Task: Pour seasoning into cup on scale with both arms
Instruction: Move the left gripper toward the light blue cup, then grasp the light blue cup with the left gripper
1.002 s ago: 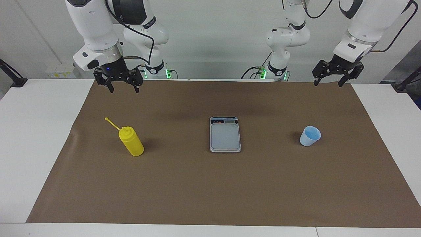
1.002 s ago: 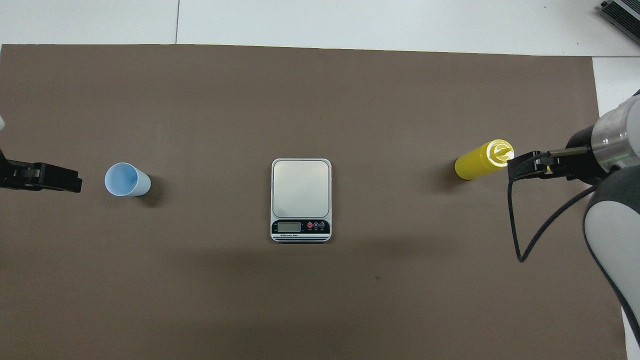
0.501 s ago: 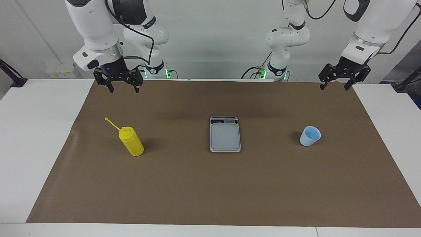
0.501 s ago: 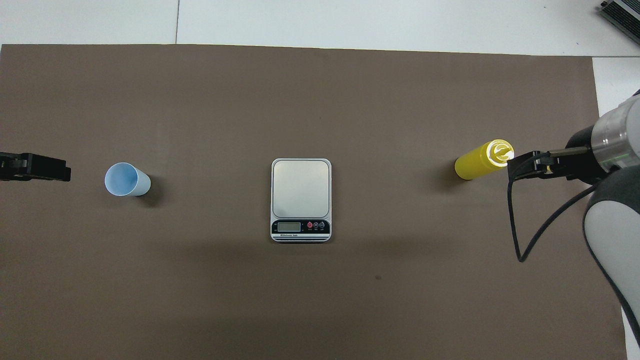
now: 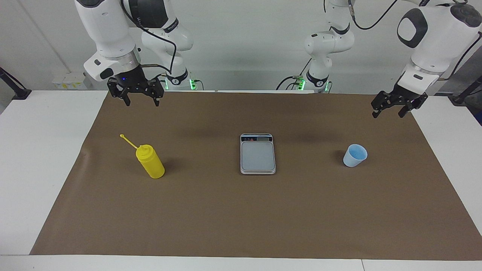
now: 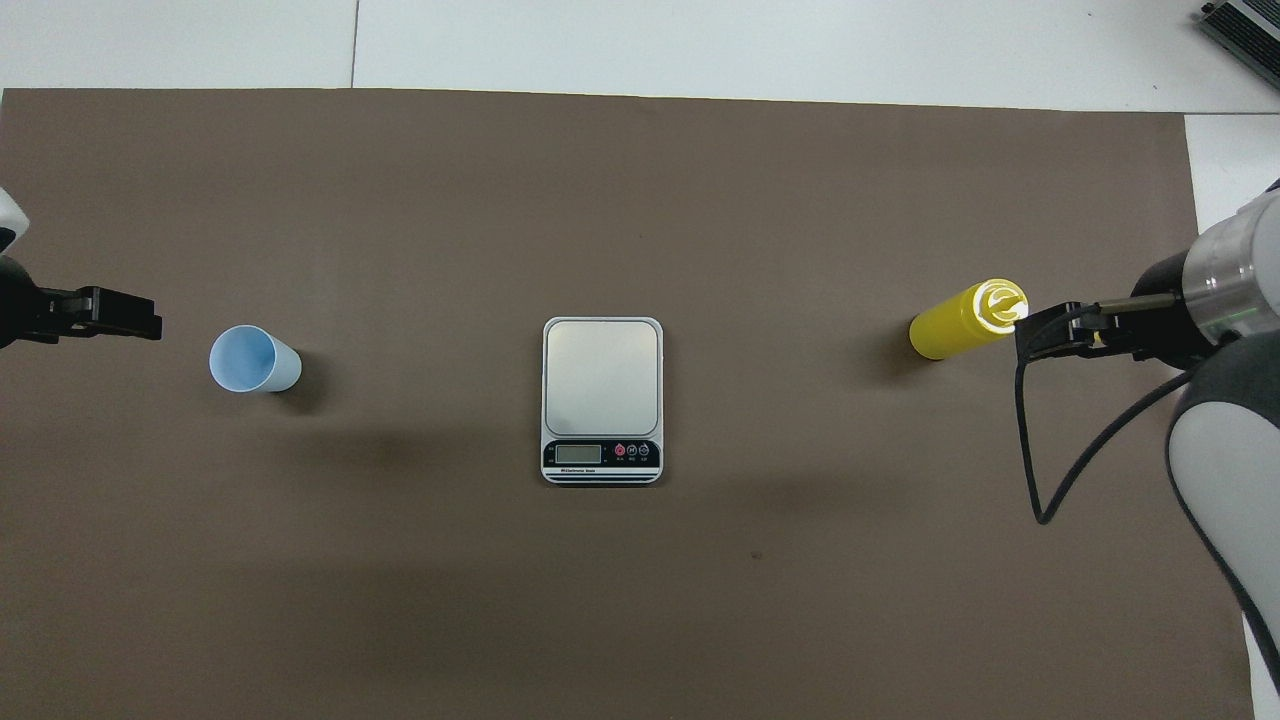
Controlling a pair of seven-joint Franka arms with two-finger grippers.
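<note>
1. Three task things stand upright in a row across the middle of the brown mat [image 5: 241, 218], well apart from one another and none yet touched; taking the facing view from its left edge, the seasoning [image 5: 150, 162] comes first, toward the right arm's end of the mat.
2. Its long axis is vertical, the conical nozzle points up, and the thin cap strap [image 5: 128, 140] juts up and outward toward the right arm's end. I judge it light, with soft squeezable walls and a smooth skin, so the mid-body is the place to grip, firmly but without crushing.
3. Above the mat's edge nearest the robots, the right gripper [image 5: 142, 99] hangs with its jaws spread wide and nothing between them.
4. At the mat's centre lies the scale [image 5: 257, 156], flat and stiff, its long axis running from the robots outward and its dark display strip on the edge nearest them; the platform is bare.
5. Toward the left arm's end stands the cup [image 5: 354, 155], mouth up, tapering to its base. It looks very light, thin-walled and easy to tip or deform; a gentle hold across the body just under the rim seems best.
6. Over the mat's corner nearest the left arm's base hangs the left gripper [image 5: 391, 110], jaws wide apart and holding nothing.
</note>
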